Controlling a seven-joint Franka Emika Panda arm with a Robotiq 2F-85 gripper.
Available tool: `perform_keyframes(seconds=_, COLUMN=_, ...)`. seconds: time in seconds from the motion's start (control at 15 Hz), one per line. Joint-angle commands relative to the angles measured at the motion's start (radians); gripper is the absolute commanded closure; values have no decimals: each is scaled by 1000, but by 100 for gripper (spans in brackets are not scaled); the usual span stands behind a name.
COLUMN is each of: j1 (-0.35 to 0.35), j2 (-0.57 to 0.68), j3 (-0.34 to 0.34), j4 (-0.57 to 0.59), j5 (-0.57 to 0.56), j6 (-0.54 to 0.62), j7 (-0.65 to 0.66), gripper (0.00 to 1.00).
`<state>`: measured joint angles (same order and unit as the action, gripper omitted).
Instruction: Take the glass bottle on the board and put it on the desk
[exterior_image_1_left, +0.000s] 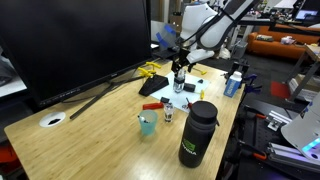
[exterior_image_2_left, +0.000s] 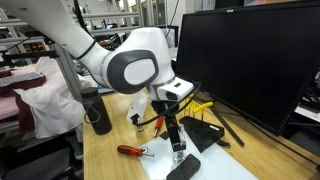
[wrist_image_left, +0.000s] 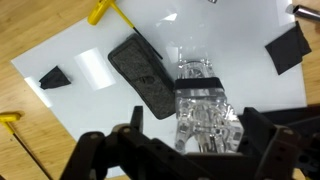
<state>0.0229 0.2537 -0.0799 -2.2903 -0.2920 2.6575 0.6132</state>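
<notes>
Fingers of my gripper (wrist_image_left: 190, 150) stood wide apart on either side of the glass bottle (wrist_image_left: 205, 110), upright on the board (wrist_image_left: 90, 60). It seemed light, rigid, slick, breakable; a gentle mid-body clasp looked best.

The glass bottle (wrist_image_left: 205, 112) is clear glass, shiny, with bright glints across its body and a dark band around it. The board (wrist_image_left: 235, 30) is smooth and white, glossy enough to carry a pale sheen. A dark grey slab (wrist_image_left: 143, 75) shows a rough, grainy, matt face, and 2 small black pieces (wrist_image_left: 55, 77) look just as matt. The desk (exterior_image_1_left: 90, 130) is light wood with visible grain and a soft satin finish. My gripper (wrist_image_left: 190, 150) looks like matt black plastic. The flask (exterior_image_1_left: 198, 135) is black and dull.
</notes>
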Motion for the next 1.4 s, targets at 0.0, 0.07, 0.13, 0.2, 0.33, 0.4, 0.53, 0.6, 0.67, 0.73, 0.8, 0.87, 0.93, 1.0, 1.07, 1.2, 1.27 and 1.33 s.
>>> perform_keyframes(seconds=0.0, j1=12, j2=28, j3=-14, j4=23, j5=69, j6=11, j7=-36, gripper=0)
perform_keyframes(seconds=0.07, j1=12, j2=34, j3=-12, j4=27, j5=89, j6=7, j7=-45, gripper=0)
perform_keyframes(seconds=0.13, j1=8, j2=40, j3=-8, j4=30, j5=116, j6=4, j7=-59, gripper=0)
perform_keyframes(seconds=0.2, j1=5, j2=43, j3=-5, j4=33, j5=142, j6=2, j7=-70, gripper=0)
perform_keyframes(seconds=0.33, j1=12, j2=50, j3=-16, j4=38, j5=160, j6=8, j7=-74, gripper=0)
perform_keyframes(seconds=0.4, j1=9, j2=53, j3=-14, j4=42, j5=177, j6=14, j7=-83, gripper=0)
perform_keyframes(seconds=0.53, j1=-1, j2=54, j3=-3, j4=46, j5=228, j6=15, j7=-109, gripper=12)
perform_keyframes(seconds=0.6, j1=0, j2=54, j3=-4, j4=45, j5=244, j6=23, j7=-117, gripper=27)
perform_keyframes(seconds=0.67, j1=0, j2=54, j3=-4, j4=46, j5=262, j6=24, j7=-128, gripper=32)
perform_keyframes(seconds=0.73, j1=0, j2=54, j3=-4, j4=46, j5=276, j6=26, j7=-134, gripper=41)
perform_keyframes(seconds=0.8, j1=0, j2=54, j3=-6, j4=47, j5=285, j6=25, j7=-138, gripper=48)
perform_keyframes(seconds=0.87, j1=2, j2=55, j3=-9, j4=47, j5=287, j6=26, j7=-138, gripper=55)
perform_keyframes(seconds=0.93, j1=3, j2=55, j3=-12, j4=47, j5=287, j6=26, j7=-137, gripper=63)
perform_keyframes(seconds=1.0, j1=4, j2=55, j3=-15, j4=47, j5=288, j6=26, j7=-137, gripper=69)
perform_keyframes(seconds=1.07, j1=3, j2=52, j3=-17, j4=49, j5=288, j6=27, j7=-136, gripper=73)
perform_keyframes(seconds=1.2, j1=5, j2=52, j3=-21, j4=48, j5=282, j6=29, j7=-134, gripper=74)
perform_keyframes(seconds=1.27, j1=7, j2=51, j3=-23, j4=47, j5=280, j6=29, j7=-132, gripper=74)
perform_keyframes(seconds=1.33, j1=7, j2=47, j3=-22, j4=45, j5=280, j6=27, j7=-134, gripper=74)
